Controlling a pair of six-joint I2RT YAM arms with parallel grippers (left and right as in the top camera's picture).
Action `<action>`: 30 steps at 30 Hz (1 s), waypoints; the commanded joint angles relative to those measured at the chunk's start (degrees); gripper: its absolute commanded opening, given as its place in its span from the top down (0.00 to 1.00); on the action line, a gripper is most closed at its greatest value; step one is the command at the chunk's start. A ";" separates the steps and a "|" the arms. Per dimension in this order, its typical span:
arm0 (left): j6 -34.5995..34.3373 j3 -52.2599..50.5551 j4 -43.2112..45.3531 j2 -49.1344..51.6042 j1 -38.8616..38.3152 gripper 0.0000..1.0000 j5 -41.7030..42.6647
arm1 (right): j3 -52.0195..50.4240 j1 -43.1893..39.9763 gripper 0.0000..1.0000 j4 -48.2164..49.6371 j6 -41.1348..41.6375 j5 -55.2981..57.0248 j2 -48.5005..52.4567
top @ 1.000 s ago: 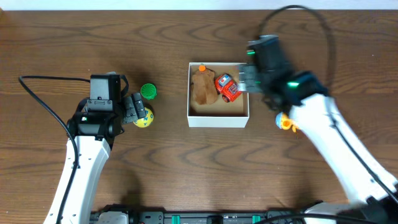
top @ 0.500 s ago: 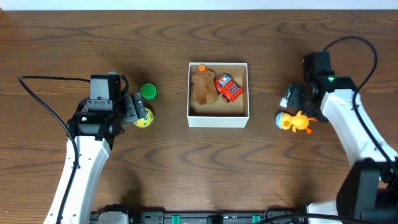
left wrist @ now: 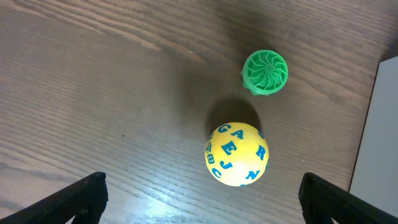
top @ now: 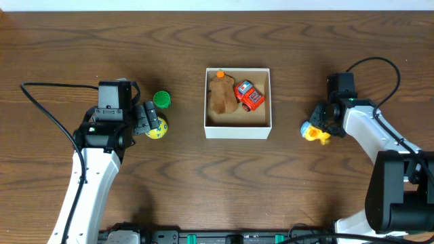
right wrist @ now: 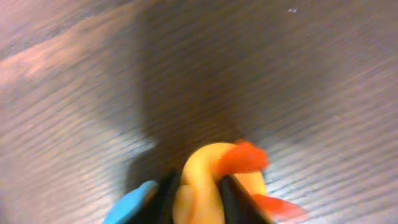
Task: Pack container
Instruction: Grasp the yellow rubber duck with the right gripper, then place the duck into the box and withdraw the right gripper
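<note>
The container (top: 237,131), a square white box with a tan inside, stands mid-table holding a brown plush toy (top: 221,95) and a red toy car (top: 248,95). To its right, my right gripper (top: 320,126) is shut on a yellow duck toy (top: 312,133) that lies on the table. The right wrist view shows the gripper (right wrist: 198,200) with its dark fingers (right wrist: 239,199) pressed on either side of the duck's (right wrist: 205,177) yellow body. On the left my left gripper (top: 152,120) stands open over a yellow letter ball (top: 156,130). In the left wrist view that gripper (left wrist: 202,199) sits wide apart below the ball (left wrist: 236,154).
A green ridged cap-like toy (top: 161,100) lies just behind the ball, also in the left wrist view as a green disc (left wrist: 265,71). The container's white wall (left wrist: 379,124) shows at that view's right edge. Dark wood table all around.
My right arm swung from over the container out to the right, came down at the duck, and its jaws closed on it. The left arm has not moved.
</note>
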 commanded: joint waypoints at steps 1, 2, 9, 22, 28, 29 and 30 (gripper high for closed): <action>1.16 1.07 -0.15 0.22 0.28 0.02 -0.68 | 1.20 -0.09 0.99 -0.13 -0.79 -7.72 -2.49; 1.16 1.07 -0.15 0.22 0.28 0.02 -0.68 | 1.55 -0.09 0.99 -0.24 -1.27 -9.49 -3.48; 1.16 1.07 -0.17 0.22 0.28 0.02 -0.70 | 4.20 4.33 0.99 -0.63 -1.40 -24.85 -14.45; 1.16 1.07 -0.15 0.22 0.28 0.02 -0.68 | 5.03 23.91 0.99 4.55 2.27 -10.14 -28.24; 1.16 1.07 -0.15 0.22 0.28 0.02 -0.68 | 4.98 28.63 0.99 5.60 14.08 -0.61 -22.25; 1.16 1.07 -0.15 0.22 0.28 0.02 -0.68 | 4.98 29.16 0.99 6.21 15.23 0.11 -20.48; 1.16 1.07 -0.15 0.22 0.28 0.02 -0.68 | 4.98 29.51 0.99 6.97 15.87 0.28 -18.88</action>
